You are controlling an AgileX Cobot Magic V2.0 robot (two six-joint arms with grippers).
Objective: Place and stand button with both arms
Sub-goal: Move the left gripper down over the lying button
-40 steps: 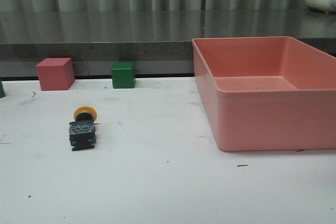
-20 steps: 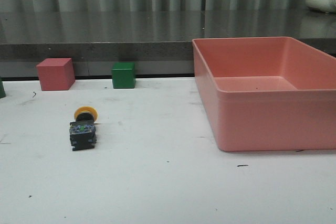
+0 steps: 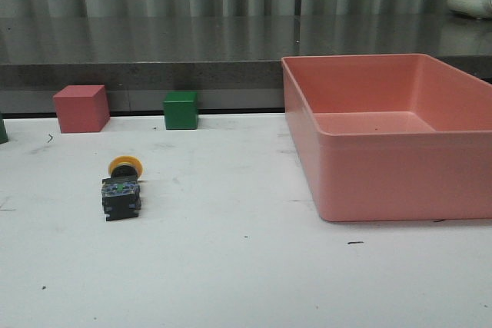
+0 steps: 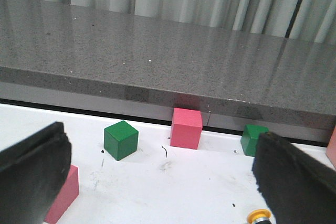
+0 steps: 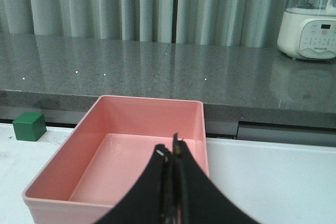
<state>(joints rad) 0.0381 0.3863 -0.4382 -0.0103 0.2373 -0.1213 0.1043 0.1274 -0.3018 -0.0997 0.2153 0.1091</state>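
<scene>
The button lies on its side on the white table at the left, yellow cap toward the back, black body with bluish terminals toward the front. Neither arm shows in the front view. In the left wrist view the left gripper is open wide and empty, above the table; only the button's yellow cap shows by the right finger. In the right wrist view the right gripper is shut and empty, in front of the pink bin.
A large empty pink bin fills the table's right side. A pink cube and a green cube stand at the back edge by a grey ledge. The left wrist view shows another green cube and pink blocks.
</scene>
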